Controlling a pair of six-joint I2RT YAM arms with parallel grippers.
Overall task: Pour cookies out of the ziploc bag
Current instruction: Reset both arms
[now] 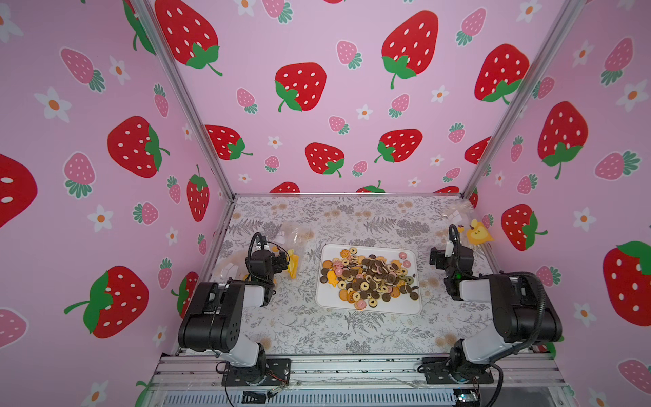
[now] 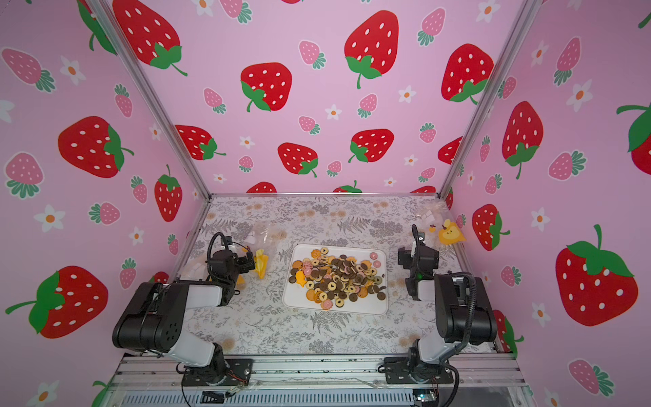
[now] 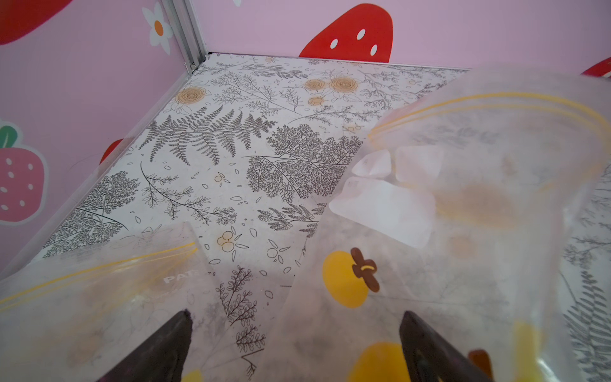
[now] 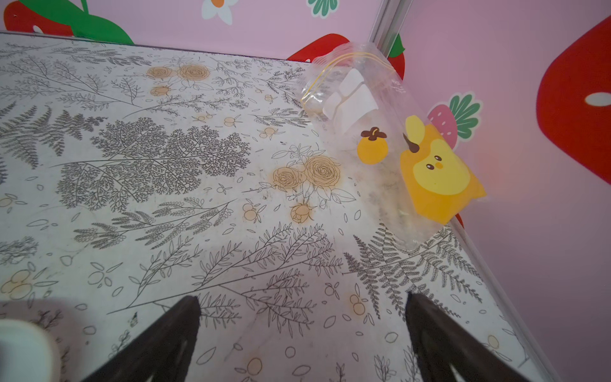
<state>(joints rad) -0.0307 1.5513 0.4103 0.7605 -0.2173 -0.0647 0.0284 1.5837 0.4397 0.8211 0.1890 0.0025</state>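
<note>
The cookies (image 1: 368, 276) (image 2: 338, 276) lie heaped on a white tray (image 1: 326, 303) in mid table, in both top views. A clear ziploc bag (image 3: 463, 215) with yellow fruit prints and white blocks (image 3: 386, 205) lies left of the tray. My left gripper (image 3: 296, 317) (image 1: 283, 262) hovers open over its lower end, holding nothing. A second bag (image 3: 99, 297) lies beside it, by the left wall. My right gripper (image 4: 302, 301) (image 1: 435, 259) stands open over bare table right of the tray. A third bag (image 4: 380, 148) (image 1: 461, 215) lies in the far right corner.
Strawberry-print walls close the table on three sides, with metal posts in the far corners. A corner of the tray (image 4: 23, 350) shows in the right wrist view. The floral cover lies bare in front of the tray (image 1: 352, 334).
</note>
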